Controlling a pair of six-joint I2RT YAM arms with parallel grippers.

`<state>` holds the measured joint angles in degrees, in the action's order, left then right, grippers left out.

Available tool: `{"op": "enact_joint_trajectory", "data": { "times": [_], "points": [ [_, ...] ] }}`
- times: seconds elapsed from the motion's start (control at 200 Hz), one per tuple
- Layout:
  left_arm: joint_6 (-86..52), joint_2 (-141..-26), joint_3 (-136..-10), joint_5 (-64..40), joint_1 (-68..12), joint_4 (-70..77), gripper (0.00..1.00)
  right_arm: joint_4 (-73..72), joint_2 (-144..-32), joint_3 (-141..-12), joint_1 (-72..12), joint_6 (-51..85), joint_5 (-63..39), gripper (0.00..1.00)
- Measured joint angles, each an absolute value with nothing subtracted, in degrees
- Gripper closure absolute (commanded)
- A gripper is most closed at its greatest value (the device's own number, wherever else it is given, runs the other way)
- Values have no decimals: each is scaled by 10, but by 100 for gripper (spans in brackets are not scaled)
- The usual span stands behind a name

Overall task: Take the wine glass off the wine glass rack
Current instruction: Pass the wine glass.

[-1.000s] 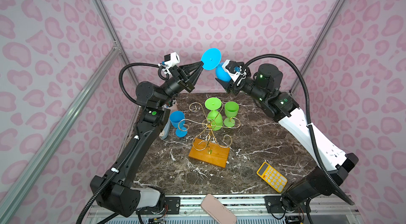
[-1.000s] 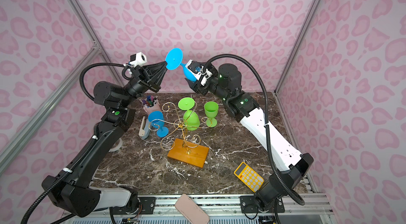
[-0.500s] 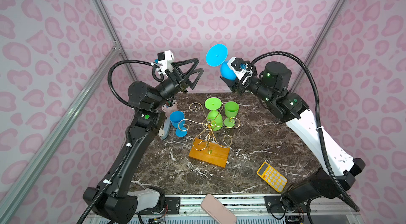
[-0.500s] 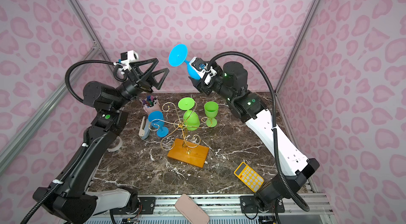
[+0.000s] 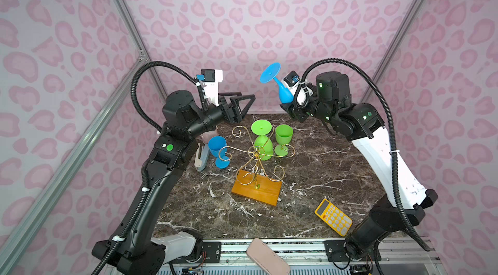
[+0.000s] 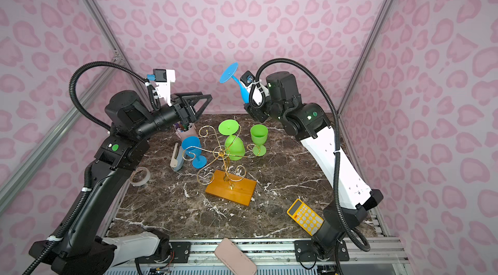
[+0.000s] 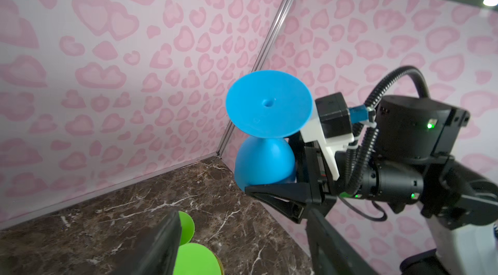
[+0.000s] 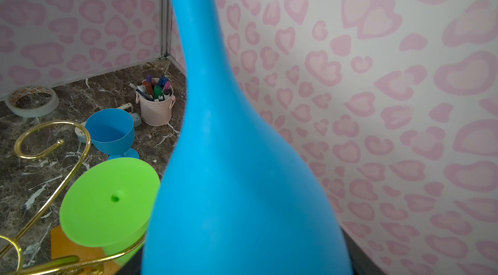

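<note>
Grip: inverted blue plastic wine glass (image 7: 262, 161) is clamped at the bowl by the right gripper (image 5: 287, 106), foot uppermost and tilted toward the left gripper (image 5: 244, 98). The glass is held high over the dark marble tabletop (image 5: 323, 168), clear of the gold wire wine glass rack (image 5: 256, 188) on its orange wooden base. The left gripper's fingers are spread with nothing between them, level with the held glass and apart from it. One inverted green plastic wine glass (image 5: 262, 147) is hung on the rack. An upright blue plastic wine glass (image 5: 217, 145) and an upright green plastic wine glass (image 5: 283, 134) are stood on the tabletop beside the rack arms. A yellow calculator (image 5: 334, 218) is noted near the right arm's base.
</note>
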<state>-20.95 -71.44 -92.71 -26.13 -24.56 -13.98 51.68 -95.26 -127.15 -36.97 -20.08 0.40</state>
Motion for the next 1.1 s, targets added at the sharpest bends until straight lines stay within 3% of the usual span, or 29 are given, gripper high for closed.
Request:
{"op": "enact_joint_trajectory", "data": {
  "times": [0.435, 1.1],
  "points": [
    [80, -723, -904, -155, -296, -145, 28, 604, -977, -1299, -374, -171, 19, 38],
    [221, -757, -896, -152, -305, -119, 42, 622, -990, -1279, -388, -172, 30, 38]
  ]
}}
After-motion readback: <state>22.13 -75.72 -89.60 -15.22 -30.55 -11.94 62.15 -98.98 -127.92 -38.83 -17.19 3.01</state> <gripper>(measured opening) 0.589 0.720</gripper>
